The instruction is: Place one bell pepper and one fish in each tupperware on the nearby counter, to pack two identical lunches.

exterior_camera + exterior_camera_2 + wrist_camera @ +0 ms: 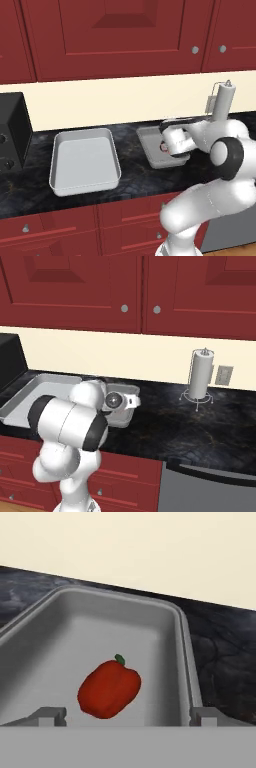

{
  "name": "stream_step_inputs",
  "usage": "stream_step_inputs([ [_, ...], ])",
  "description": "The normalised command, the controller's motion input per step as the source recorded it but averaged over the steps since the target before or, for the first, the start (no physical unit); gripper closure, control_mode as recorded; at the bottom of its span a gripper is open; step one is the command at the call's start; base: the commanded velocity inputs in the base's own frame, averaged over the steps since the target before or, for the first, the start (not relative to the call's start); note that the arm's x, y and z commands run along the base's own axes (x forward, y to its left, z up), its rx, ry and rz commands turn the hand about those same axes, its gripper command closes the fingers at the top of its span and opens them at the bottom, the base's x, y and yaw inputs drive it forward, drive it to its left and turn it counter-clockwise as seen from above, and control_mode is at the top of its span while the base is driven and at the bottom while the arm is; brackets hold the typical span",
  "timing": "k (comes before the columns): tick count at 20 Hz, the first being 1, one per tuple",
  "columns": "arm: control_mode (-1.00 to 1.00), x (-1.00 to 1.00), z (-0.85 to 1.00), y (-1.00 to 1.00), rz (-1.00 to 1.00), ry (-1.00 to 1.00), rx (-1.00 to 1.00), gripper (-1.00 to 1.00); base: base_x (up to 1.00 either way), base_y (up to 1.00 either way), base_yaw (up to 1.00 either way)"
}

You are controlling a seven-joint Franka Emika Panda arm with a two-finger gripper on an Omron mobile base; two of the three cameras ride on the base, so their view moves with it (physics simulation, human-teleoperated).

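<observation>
The fingers [128, 716] are standing spread wide, released, their tips flanking a red bell pepper [109, 688] that is lying on the floor of a grey tupperware tray [182, 637], touching neither tip. In the left base view the hand is hovering over this right-hand tray [148, 139], while a second, empty tray [85, 165] is sitting apart to its left on the black counter [30, 180], near a toaster oven [12, 131]. A paper towel holder [201, 376] is standing further right.
</observation>
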Motion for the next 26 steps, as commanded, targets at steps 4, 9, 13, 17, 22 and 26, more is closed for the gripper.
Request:
stream_step_inputs([
  [4, -1.00, -0.31, 1.00, -0.20, 0.04, 0.04, 0.00, -1.00, 0.00, 0.00, 0.00],
  [9, -1.00, -0.26, 1.00, -0.33, 0.02, 0.26, -0.04, -1.00, 0.00, 0.00, 0.00],
  [13, -1.00, -0.13, 1.00, -0.28, 0.01, 0.29, -0.05, -1.00, 0.00, 0.00, 0.00],
  [17, -1.00, -0.42, 1.00, -0.07, 0.06, 0.37, -0.01, -1.00, 0.00, 0.00, 0.00],
  [22, -1.00, -0.98, 0.49, 0.03, 0.17, 0.09, 0.03, -1.00, 0.00, 0.00, 0.00],
  [26, -1.00, -1.00, 0.27, 0.16, 0.17, 0.00, 0.17, -1.00, 0.00, 0.00, 0.00],
])
